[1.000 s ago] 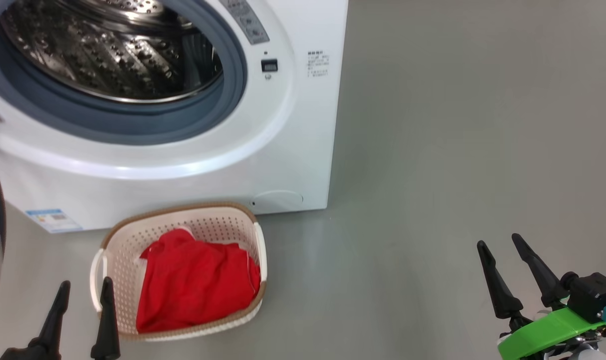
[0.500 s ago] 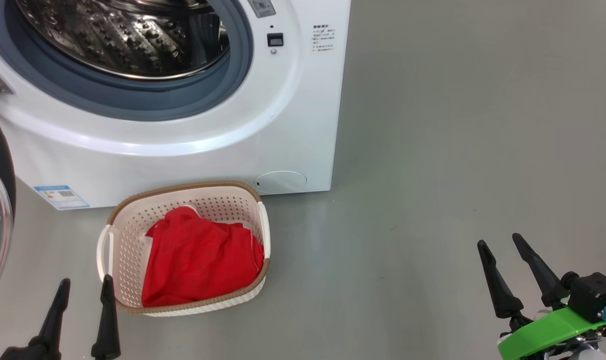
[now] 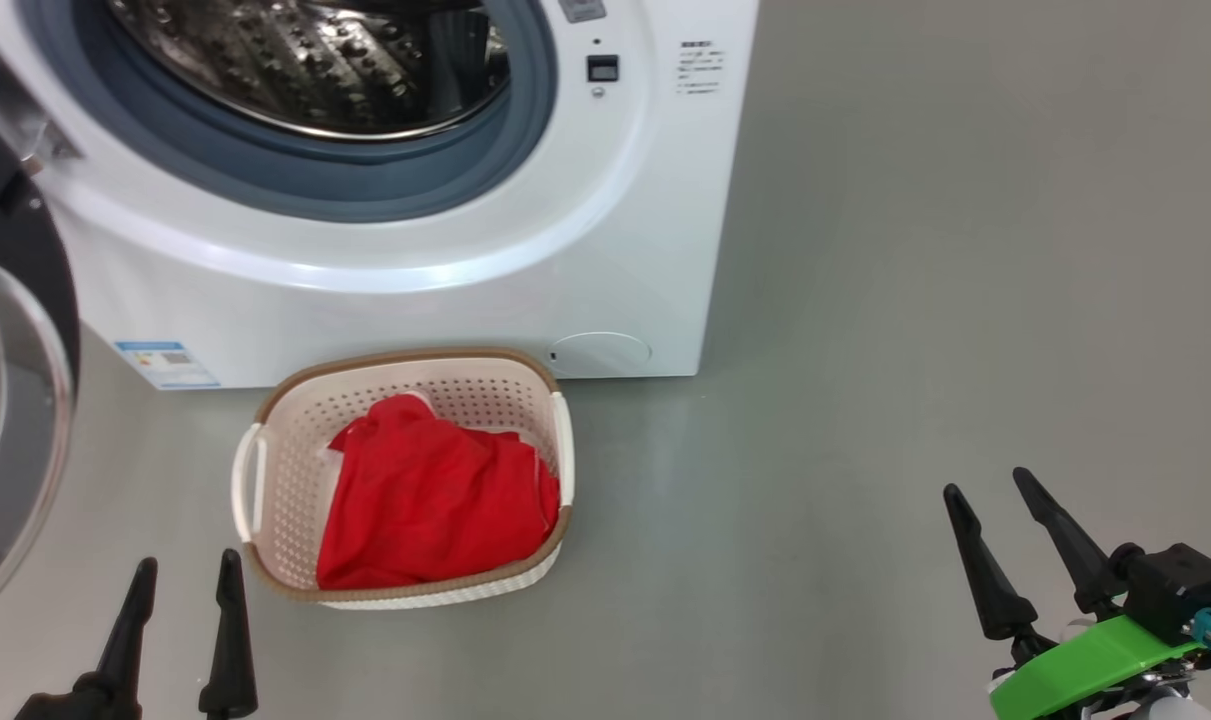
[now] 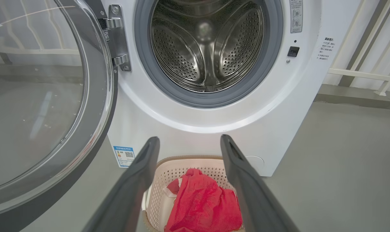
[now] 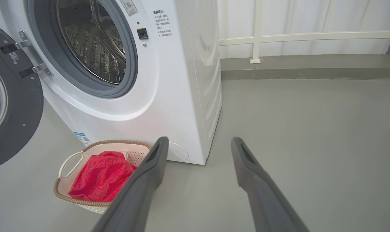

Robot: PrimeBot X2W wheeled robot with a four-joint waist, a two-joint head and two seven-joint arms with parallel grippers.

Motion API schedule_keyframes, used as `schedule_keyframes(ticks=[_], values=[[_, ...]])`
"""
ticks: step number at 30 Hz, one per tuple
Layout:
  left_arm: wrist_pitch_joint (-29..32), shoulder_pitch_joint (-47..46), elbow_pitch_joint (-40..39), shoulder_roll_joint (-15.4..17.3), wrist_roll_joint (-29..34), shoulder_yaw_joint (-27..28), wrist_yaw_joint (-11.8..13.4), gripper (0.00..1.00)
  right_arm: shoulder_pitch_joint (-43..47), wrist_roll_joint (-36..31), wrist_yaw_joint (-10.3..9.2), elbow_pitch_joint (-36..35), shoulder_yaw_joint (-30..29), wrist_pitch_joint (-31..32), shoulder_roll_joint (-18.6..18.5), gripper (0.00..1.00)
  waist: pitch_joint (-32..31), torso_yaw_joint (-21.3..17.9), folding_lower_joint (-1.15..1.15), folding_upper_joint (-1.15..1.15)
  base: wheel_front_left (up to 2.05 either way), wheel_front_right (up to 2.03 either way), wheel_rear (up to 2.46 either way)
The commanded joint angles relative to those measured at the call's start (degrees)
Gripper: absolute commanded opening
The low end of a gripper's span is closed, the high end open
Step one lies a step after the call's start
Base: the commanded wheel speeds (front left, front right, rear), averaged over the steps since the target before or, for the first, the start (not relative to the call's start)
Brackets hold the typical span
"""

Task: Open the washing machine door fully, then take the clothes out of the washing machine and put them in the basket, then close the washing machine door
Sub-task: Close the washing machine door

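Washer (image 3: 395, 290), 12 o'clock: drum (image 3: 325, 60) was empty. Door (image 3: 40, 240), 9 o'clock: stood wide open; closing seemed next, best pushed at its outer rim, far from the hinge (image 4: 116, 35), until latched. Basket (image 3: 405, 358), 6 o'clock of washer: held the clothes (image 3: 435, 500); possibly near the door's sweep. Left gripper (image 3: 188, 558), 7 o'clock, right gripper (image 3: 987, 481), 5 o'clock: jaws wide, empty.
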Motion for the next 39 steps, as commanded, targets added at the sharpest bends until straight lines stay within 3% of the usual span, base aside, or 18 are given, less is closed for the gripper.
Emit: schedule_keyframes(ticks=[1,18,39], values=[[-0.69,-2.06,-1.10,0.54,-0.38,2.03,-0.18,1.00,-1.31,0.05,0.09,-1.24,1.64,-0.44,-1.27,1.00,0.16,1.07,0.00,0.00,0.00,0.00,0.00],[-0.69,-2.95,2.29,-0.95,-2.86,3.65,0.02,1.00,-6.17,0.39,0.09,0.57,9.01,-0.44,-3.35,1.00,1.03,12.36,0.00,0.00,0.00,0.00,0.00],[-0.69,-0.79,2.78,-0.99,-9.40,-0.18,4.74,1.00,-13.41,2.48,0.09,4.55,19.18,-0.44,-5.34,1.00,-0.23,26.07,0.00,0.00,0.00,0.00,0.00]])
